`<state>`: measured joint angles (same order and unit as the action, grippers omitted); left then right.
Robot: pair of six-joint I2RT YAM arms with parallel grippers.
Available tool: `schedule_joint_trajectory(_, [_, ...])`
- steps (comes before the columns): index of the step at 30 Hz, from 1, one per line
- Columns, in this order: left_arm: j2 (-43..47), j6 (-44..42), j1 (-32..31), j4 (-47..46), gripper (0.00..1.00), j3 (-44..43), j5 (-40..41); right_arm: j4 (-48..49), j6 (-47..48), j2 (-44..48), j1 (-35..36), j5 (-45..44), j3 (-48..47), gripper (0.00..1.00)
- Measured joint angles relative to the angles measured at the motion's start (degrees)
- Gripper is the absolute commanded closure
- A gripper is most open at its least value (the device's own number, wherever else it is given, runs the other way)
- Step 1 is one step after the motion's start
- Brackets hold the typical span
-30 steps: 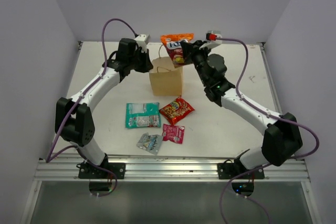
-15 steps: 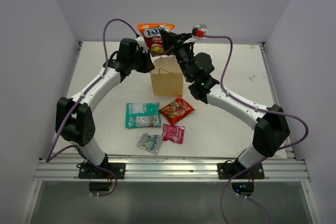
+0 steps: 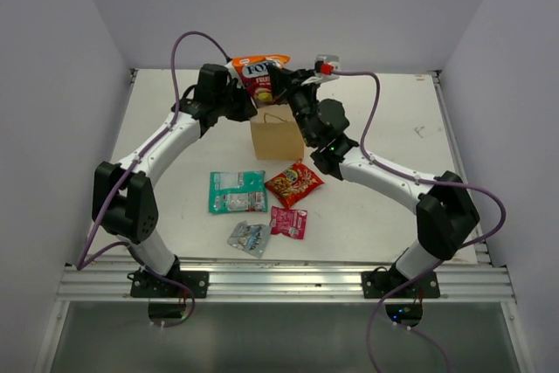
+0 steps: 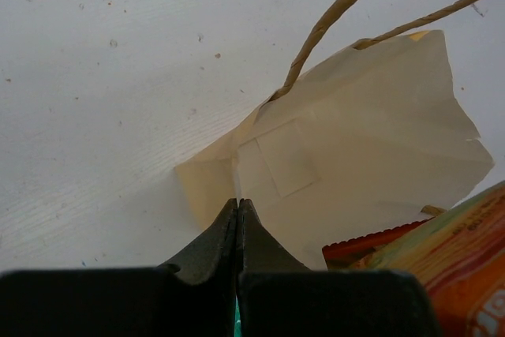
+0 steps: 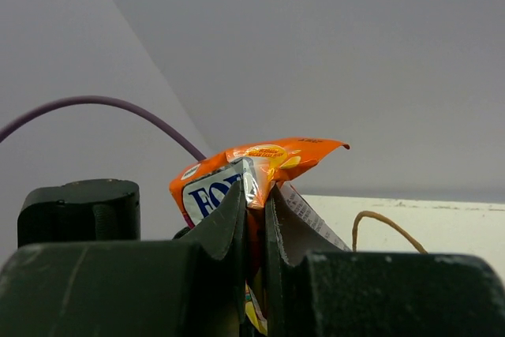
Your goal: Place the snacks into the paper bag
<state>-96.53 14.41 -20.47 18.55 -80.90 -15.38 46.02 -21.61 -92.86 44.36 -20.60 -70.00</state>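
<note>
The brown paper bag stands upright at mid-table. My left gripper is at the bag's upper left edge; in the left wrist view its jaws are shut on the rim of the bag. My right gripper is shut on the large red-yellow snack packet, held in the air above the bag's back left corner. That packet sticks up between the right fingers and shows at the bag's mouth. Other snacks lie in front of the bag: teal-white, red-orange, pink-red, silver-grey.
Both forearms cross over the back half of the white table, meeting above the bag. A loop handle of the bag shows beside the right fingers. Grey walls close in the table on three sides.
My right gripper has carried the red-yellow packet leftward from the bag's back right to above its back left, then slightly down. The left arm has stayed put.
</note>
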Motion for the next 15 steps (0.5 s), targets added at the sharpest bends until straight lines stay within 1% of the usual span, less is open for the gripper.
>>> schedule_joint_trajectory(7, [0.0,0.0,0.0,0.0,1.00,0.0,0.0,4.3,-0.6,-0.9,0.0,-1.3,3.9,1.00])
schedule_joint_trajectory(15, [0.0,0.0,0.2,1.3,1.00,0.0,0.6,12.0,-1.8,-7.6,-0.2,-2.5,4.7,1.00])
